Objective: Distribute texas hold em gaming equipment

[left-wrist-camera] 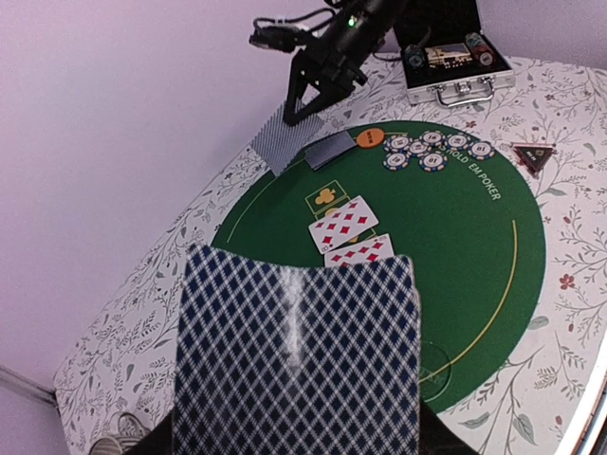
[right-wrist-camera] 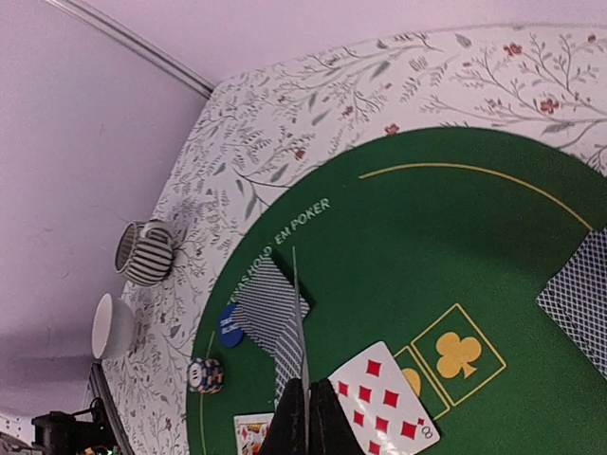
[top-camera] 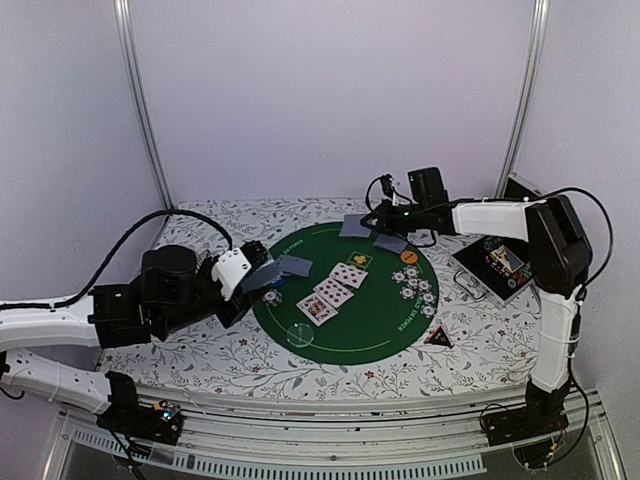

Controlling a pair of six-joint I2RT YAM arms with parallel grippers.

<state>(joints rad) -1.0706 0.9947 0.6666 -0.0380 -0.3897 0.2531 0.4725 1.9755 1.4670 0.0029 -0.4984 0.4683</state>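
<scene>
the left gripper (top-camera: 257, 283) is clamping a deck of blue diamond-backed playing cards (left-wrist-camera: 299, 360) at centre-left of the top view, over the left rim of the round green felt mat (top-camera: 370, 322). the right gripper (top-camera: 378, 220) is pinching a blue-backed card (top-camera: 354, 226) tight at upper centre.

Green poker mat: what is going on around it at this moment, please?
Both arms are handling cards. The left hand holds a deck of blue-backed cards above the green mat's left edge. The right hand pinches a card near the far edge. Three face-up cards and chips already lie on the mat.
</scene>
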